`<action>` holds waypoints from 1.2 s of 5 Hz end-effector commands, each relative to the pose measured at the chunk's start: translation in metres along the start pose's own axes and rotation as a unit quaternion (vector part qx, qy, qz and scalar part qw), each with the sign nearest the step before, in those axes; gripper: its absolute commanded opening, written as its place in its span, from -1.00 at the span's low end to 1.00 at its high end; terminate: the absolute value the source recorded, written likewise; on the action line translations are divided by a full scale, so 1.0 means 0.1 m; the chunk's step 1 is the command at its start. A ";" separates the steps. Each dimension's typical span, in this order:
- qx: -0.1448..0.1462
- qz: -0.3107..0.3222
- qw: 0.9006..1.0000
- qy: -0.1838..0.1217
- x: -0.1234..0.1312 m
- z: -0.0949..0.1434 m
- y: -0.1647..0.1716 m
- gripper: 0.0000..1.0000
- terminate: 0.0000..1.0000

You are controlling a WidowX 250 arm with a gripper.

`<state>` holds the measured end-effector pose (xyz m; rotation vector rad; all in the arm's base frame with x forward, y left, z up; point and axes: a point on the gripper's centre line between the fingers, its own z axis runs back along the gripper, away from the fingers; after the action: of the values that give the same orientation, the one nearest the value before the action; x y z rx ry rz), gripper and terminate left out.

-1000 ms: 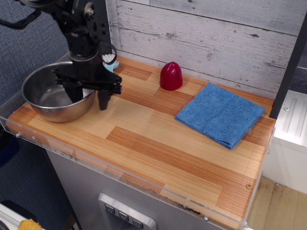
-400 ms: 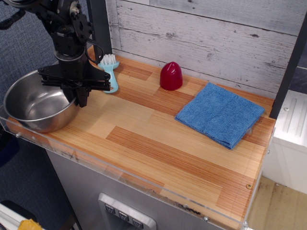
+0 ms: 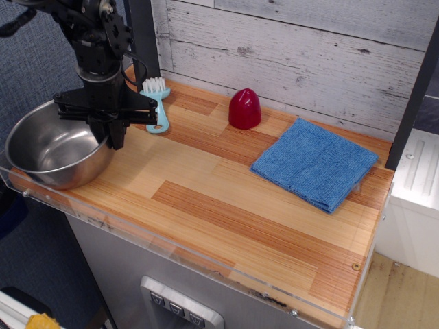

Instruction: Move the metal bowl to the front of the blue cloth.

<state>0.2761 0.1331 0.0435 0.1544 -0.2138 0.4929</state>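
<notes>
Single view, observation.image. The metal bowl sat at the far left end of the wooden counter, well apart from the blue cloth, upright, its left side right at the counter's clear front lip. The black gripper hung over the bowl's right rim, on the side facing the cloth; jaws looked pinched together on that rim, one finger visible outside the wall, the other inside, only its tip hidden. The cloth lay flat and folded near the right end of the counter, turned diamond-wise, its front corner slightly over its own lower fold. A light-blue brush lay just behind and right of the bowl, bristles toward the plank wall. A dark red dome-shaped object stood between brush and cloth, close to the wall.
</notes>
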 end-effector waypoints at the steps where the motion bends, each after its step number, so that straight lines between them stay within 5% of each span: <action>1: -0.070 0.062 0.993 -0.069 0.27 0.53 -0.12 -1.00 -1.00; 3: -0.123 0.033 0.987 -0.094 0.21 0.97 -0.65 -1.00 -1.00; 6: -0.175 -0.103 0.977 -0.072 -0.44 1.18 -1.56 -1.00 -1.00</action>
<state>0.2984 -0.0512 0.1168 -0.1203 -0.3718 0.2251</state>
